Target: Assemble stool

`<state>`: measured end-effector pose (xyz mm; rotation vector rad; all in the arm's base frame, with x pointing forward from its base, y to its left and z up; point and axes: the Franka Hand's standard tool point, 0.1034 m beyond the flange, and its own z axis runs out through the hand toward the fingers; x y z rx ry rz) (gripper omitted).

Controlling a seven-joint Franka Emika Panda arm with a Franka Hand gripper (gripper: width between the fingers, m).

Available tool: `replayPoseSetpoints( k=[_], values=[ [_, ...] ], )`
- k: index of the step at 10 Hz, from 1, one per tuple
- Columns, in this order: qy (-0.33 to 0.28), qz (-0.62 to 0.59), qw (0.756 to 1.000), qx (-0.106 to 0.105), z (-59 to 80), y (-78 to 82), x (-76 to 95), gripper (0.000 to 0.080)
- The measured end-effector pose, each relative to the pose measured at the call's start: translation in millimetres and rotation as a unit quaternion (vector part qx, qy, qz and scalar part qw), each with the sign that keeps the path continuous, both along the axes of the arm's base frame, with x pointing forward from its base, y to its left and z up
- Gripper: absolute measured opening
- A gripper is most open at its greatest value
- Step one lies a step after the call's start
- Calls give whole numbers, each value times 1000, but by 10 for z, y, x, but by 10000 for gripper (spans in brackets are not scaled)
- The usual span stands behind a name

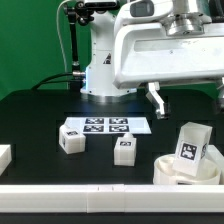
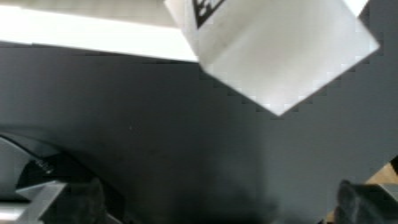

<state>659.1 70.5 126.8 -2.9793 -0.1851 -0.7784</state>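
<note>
The round white seat disc [image 1: 168, 172] lies at the front on the exterior view's right. One white tagged leg [image 1: 192, 143] stands upright in it. Two more tagged legs [image 1: 72, 138] [image 1: 124, 150] lie on the black table near the middle. My gripper [image 1: 188, 98] hangs above the seat and the standing leg, open and empty, with both fingers showing, the right one cut by the picture's edge. In the wrist view a white tagged part [image 2: 267, 50], seemingly that leg, lies beyond my open gripper [image 2: 205, 205], apart from both fingertips [image 2: 45, 200].
The marker board [image 1: 105, 125] lies flat behind the two loose legs. A plain white block [image 1: 4, 155] sits at the exterior view's left edge. A long white bar [image 1: 90, 196] runs along the front. The robot base [image 1: 100, 70] stands at the back.
</note>
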Motion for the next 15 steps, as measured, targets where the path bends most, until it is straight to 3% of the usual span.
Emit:
replayPoseSetpoints(
  k=[1, 2, 3, 8, 10, 15],
  values=[
    [-1, -9, 1000, 5, 10, -2, 5, 649],
    [26, -60, 997, 34, 4, 5, -52, 649],
    [76, -82, 993, 43, -12, 36, -131, 649],
    [244, -71, 966, 42, -13, 43, -227, 649],
    [237, -85, 967, 45, -62, 24, -152, 649],
    [232, -93, 967, 48, -111, 59, -178, 649]
  ],
)
